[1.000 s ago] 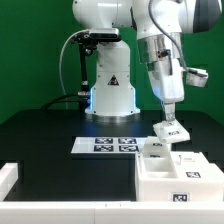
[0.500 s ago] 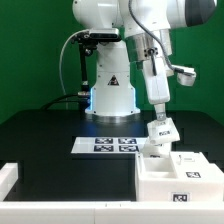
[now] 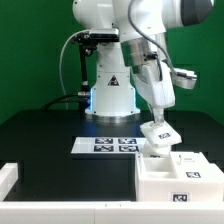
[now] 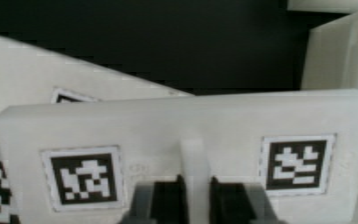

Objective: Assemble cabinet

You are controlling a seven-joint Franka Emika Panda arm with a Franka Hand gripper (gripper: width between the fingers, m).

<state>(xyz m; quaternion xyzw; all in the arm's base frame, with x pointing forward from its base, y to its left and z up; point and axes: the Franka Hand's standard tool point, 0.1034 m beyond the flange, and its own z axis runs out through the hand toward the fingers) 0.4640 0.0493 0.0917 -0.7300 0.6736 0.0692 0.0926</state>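
Note:
My gripper is shut on a small flat white panel with two square tags and holds it tilted in the air. The panel hangs just above the far edge of the cabinet, a large white box-shaped body with tags at the exterior view's lower right. In the wrist view the panel fills the lower half of the frame. My gripper has a dark finger on each side of the panel's middle rib. A white part of the cabinet shows past the panel.
The marker board lies flat on the black table in front of the robot base; it also shows in the wrist view. A white L-shaped rail runs along the table's near left edge.
My gripper has swung toward the exterior view's left with the panel, and the wrist has turned, so the panel now hangs more tilted over the cabinet's far edge.

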